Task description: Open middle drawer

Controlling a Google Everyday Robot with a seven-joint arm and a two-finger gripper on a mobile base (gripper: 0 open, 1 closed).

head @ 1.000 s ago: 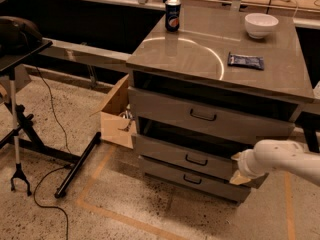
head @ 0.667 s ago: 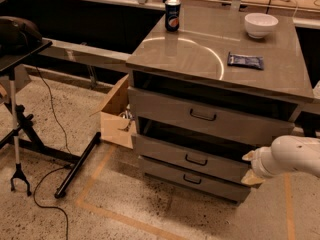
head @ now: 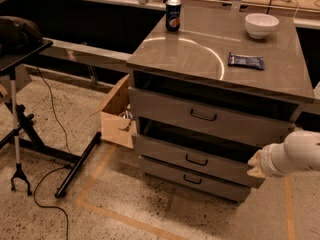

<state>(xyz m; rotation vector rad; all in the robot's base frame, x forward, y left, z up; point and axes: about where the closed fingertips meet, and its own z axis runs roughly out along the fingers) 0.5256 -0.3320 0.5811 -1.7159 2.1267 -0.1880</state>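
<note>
The table is a grey metal cabinet with three drawers stacked in its front. The top drawer has the tallest face. The middle drawer sits below it, and the lowest drawer is the slimmest. Each of the three carries one small dark wire handle at its centre. The middle drawer's front stands a little forward, with a dark opening showing along its upper edge. A like dark gap runs above the top drawer.

Three things stand on the table, well apart from one another. One blue soda can is upright near the far left corner. One white bowl is at the far right. One dark blue packet lies flat on the right side, nearer than the bowl.

On the floor, just beside the table's left side, sits one open cardboard box. Small items lie in it, too unclear to name. Farther left is one black stand, with one dark cable trailing over the speckled floor. Tan tape marks lines on the floor.

One white arm reaches in from the right edge, roughly level. Its tool is at the right end of the middle drawer's front, far from the handle. Whether the tool is released or clenched cannot be told.
</note>
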